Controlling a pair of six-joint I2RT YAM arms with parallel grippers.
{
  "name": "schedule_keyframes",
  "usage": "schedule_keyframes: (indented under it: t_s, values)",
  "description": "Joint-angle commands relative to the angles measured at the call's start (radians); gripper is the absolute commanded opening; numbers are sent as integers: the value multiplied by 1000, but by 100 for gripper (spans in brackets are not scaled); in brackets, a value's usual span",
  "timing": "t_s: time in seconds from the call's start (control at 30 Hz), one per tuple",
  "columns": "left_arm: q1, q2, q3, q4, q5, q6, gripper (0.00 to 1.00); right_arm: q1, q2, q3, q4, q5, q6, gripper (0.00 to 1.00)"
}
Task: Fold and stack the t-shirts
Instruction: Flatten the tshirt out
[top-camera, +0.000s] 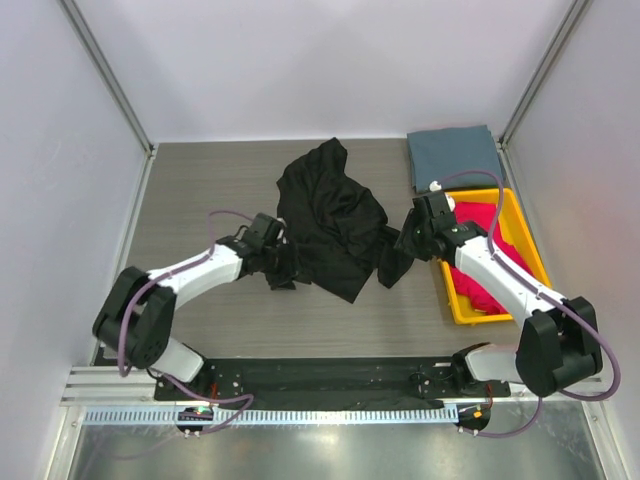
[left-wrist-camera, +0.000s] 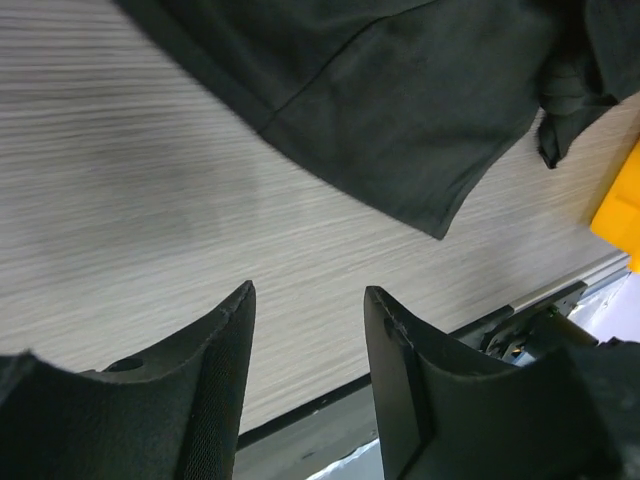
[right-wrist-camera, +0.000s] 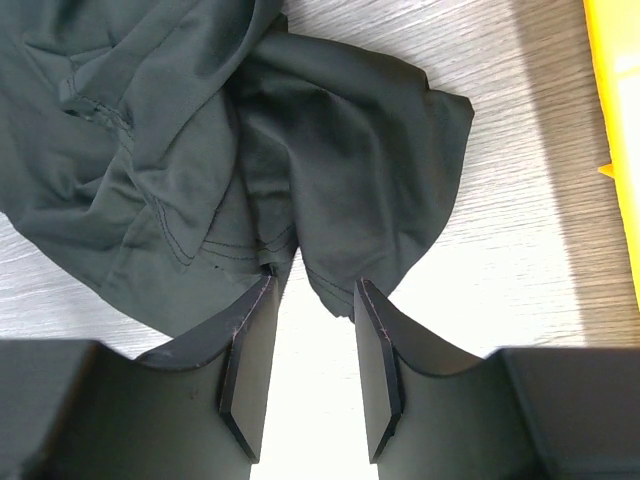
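The grey wood-grain surface (top-camera: 200, 190) carries three things. A black t-shirt (top-camera: 330, 215) lies crumpled in the middle. A grey-blue t-shirt (top-camera: 455, 155) lies folded flat at the far right corner. Just in front of it, along the right edge, stands a yellow tray (top-camera: 470, 318).

A crumpled t-shirt (top-camera: 330, 215) lies mid-way across the table (top-camera: 200, 180), nearer the far edge. A folded t-shirt (top-camera: 455, 155) sits in the far right corner. Just before it, along the right edge, stands the tray (top-camera: 468, 314) with a third t-shirt (top-camera: 484, 215) in it. The left gripper (left-wrist-camera: 309, 290) is left of the crumpled t-shirt, and the right gripper (right-wrist-camera: 313, 283) is between it and the tray.
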Motion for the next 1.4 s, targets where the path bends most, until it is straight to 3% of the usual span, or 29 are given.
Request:
schedule_keyframes:
  t_s: [0.0, 0.17, 0.4, 0.47, 0.5, 0.63, 0.8, 1.0, 1.07, 1.1, 1.2, 1.37]
  values:
    - [-69, 99, 71, 154, 20, -118, 49, 6, -37, 18, 7, -1, -20, 42]
    - [-170, 234, 130, 175, -35, -193, 48, 6, -70, 9, 9, -16, -17, 41]
    - [-187, 346, 159, 176, -85, -206, 46, 6, -125, -26, 19, -21, -14, 41]
    - [-186, 365, 169, 159, -96, -190, 35, 5, -128, -26, 19, -22, -20, 41]
    - [-183, 375, 171, 130, -110, -180, 21, 6, -129, -25, 19, -22, -22, 41]
    - [-112, 328, 157, 50, -131, -111, 0, 8, -116, -34, 34, -64, -6, 40]
    - [46, 161, 73, -26, -134, -17, 0, 34, -109, -63, 65, -71, 8, 35]
    - [190, 16, 85, -207, -266, 109, 1, 78, -105, -61, 76, -70, 20, 36]
    - [193, -2, 105, -249, -335, 127, 10, 88, -102, -58, 82, -70, 23, 36]
    - [193, -17, 110, -253, -335, 132, 24, 91, -100, -57, 84, -70, 23, 36]
    - [193, -49, 96, -246, -293, 144, 37, 100, -94, -52, 84, -70, 23, 36]
    - [195, -57, 41, -243, -279, 159, 39, 109, -94, -49, 91, -70, 28, 36]
